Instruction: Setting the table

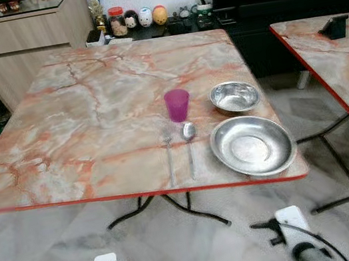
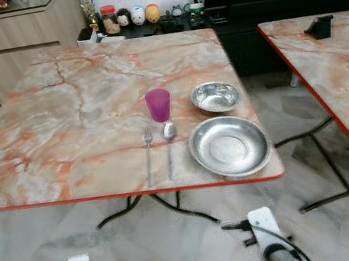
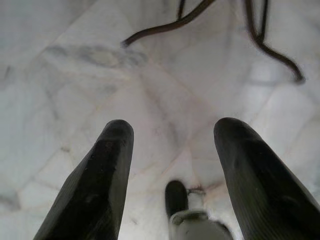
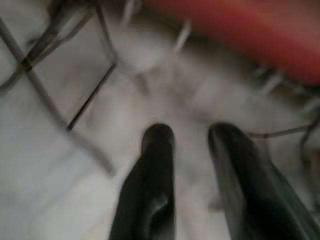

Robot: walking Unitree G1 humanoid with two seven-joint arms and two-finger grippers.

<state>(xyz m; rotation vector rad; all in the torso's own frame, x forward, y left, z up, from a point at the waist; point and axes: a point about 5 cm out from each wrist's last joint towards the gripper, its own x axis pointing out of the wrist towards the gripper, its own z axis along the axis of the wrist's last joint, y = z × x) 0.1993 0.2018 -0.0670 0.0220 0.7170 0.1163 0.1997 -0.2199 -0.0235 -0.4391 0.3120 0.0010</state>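
Black-fingered grippers, the right one moving, are beside a laid place setting.
Left gripper [image 3: 172, 150] and right gripper [image 4: 192, 165] hang spread and empty over the floor; on the table [image 1: 89, 105], fork [image 1: 169, 155], spoon [image 1: 189, 138], cup [image 1: 177, 105], bowl [image 1: 235, 96] and plate [image 1: 253, 146] appear arranged, so the task seems nearly complete, leaving perhaps only a check.

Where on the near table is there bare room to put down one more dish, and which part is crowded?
The table is bare over its whole left half and far side, from the left edge to the fork. Crowded is the near right corner: cup, fork, spoon, bowl and plate stand close together.
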